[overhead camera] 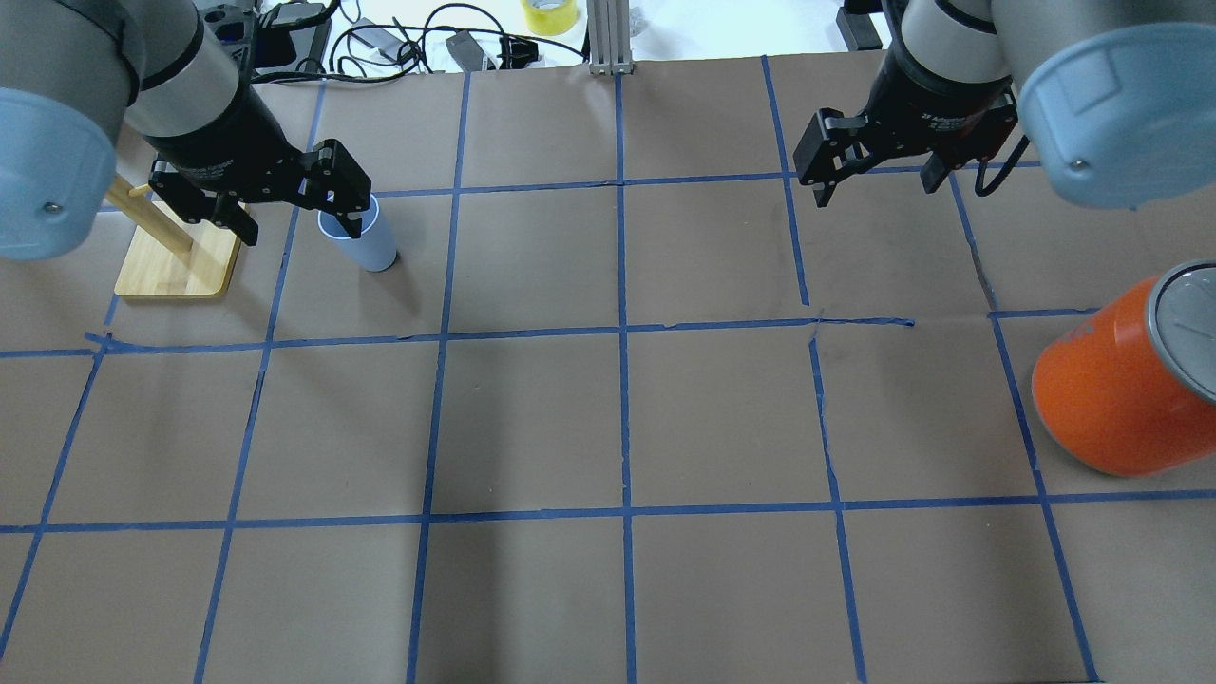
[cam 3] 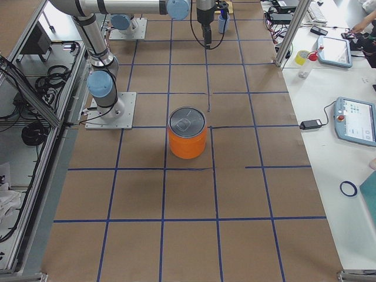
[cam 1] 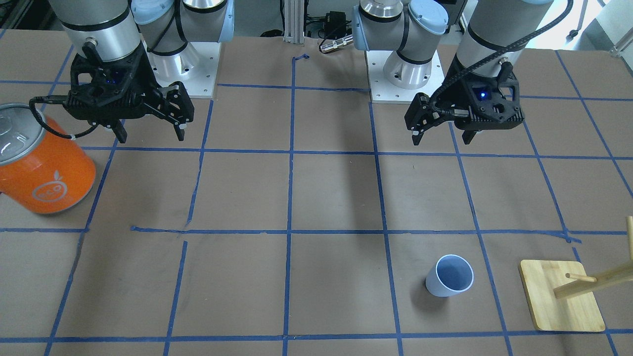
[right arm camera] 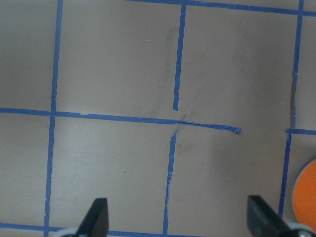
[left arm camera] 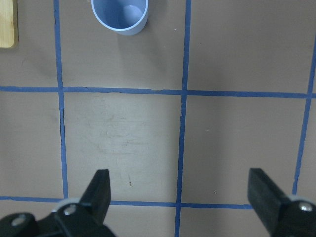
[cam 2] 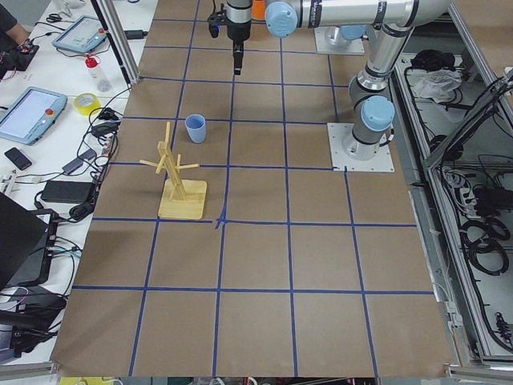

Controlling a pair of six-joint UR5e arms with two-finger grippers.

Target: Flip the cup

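Observation:
The cup [cam 1: 449, 275] is a small pale lavender-blue tumbler that stands upright, mouth up, on the brown table. It also shows in the overhead view [overhead camera: 370, 247], the exterior left view [cam 2: 195, 128] and at the top of the left wrist view [left arm camera: 120, 15]. My left gripper [cam 1: 442, 138] [overhead camera: 299, 226] [left arm camera: 181, 185] is open and empty. It hangs above the table, on the robot's side of the cup and apart from it. My right gripper [cam 1: 151, 136] [overhead camera: 879, 188] [right arm camera: 177, 210] is open and empty over bare table, far from the cup.
A big orange can [cam 1: 44, 173] [overhead camera: 1111, 399] with a silver lid stands on my right side. A wooden peg stand on a bamboo base [cam 1: 561, 296] [overhead camera: 176, 261] stands next to the cup. Blue tape lines grid the table.

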